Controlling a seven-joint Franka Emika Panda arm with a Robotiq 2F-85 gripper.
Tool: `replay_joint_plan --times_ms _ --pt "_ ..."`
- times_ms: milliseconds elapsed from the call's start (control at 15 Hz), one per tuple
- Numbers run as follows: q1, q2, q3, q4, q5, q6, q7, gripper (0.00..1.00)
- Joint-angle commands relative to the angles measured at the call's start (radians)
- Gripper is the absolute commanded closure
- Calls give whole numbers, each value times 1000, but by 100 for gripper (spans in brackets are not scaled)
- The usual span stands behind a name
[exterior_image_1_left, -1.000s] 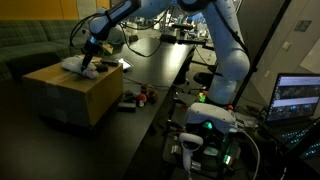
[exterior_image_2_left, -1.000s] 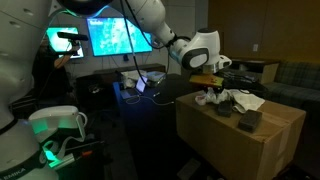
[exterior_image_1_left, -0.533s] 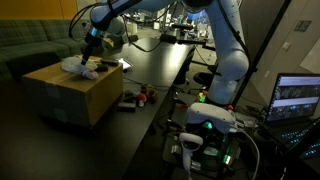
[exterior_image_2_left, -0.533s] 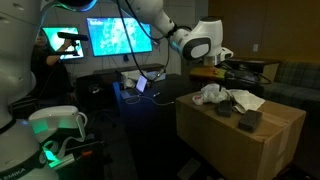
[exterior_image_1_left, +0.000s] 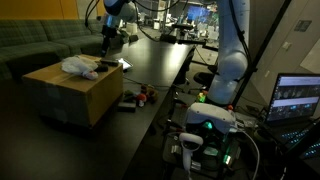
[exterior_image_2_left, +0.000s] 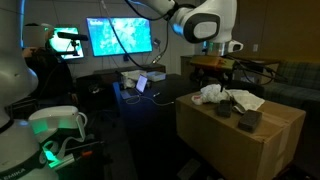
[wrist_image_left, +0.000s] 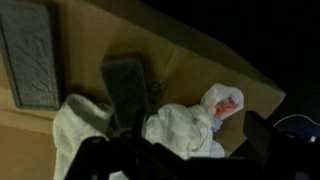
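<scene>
white cloth (exterior_image_1_left: 80, 67) lies on cardboard box (exterior_image_1_left: 62, 97) — gripper (exterior_image_1_left: 109, 38) above, jaws wide.

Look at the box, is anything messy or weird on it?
Yes: a white cloth lies crumpled in a heap on the cardboard box, next to a dark block. Nothing looks spilled or broken.

cardboard box (exterior_image_1_left: 62, 100): brown, matt, smooth paper face | white cloth (wrist_image_left: 185, 130): soft, crumpled, matt | grey block (wrist_image_left: 125, 85): dull, rough, sponge-like | flat grey pad (wrist_image_left: 30, 55): textured, matt | tabletop (exterior_image_1_left: 160, 72): black, smooth, faint sheen | arm shell (exterior_image_1_left: 235, 45): white plastic, glossy
</scene>
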Motion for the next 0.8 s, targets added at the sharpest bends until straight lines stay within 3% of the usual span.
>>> replay_joint_plan --times_ms 0,400,733 --pt "-10 -161 -81 -120 27 -137 -48 0" --pt "-1 -339 -233 -256 7 -264 -61 0" --pt "14 -432 -314 -369 -29 -236 -33 0"
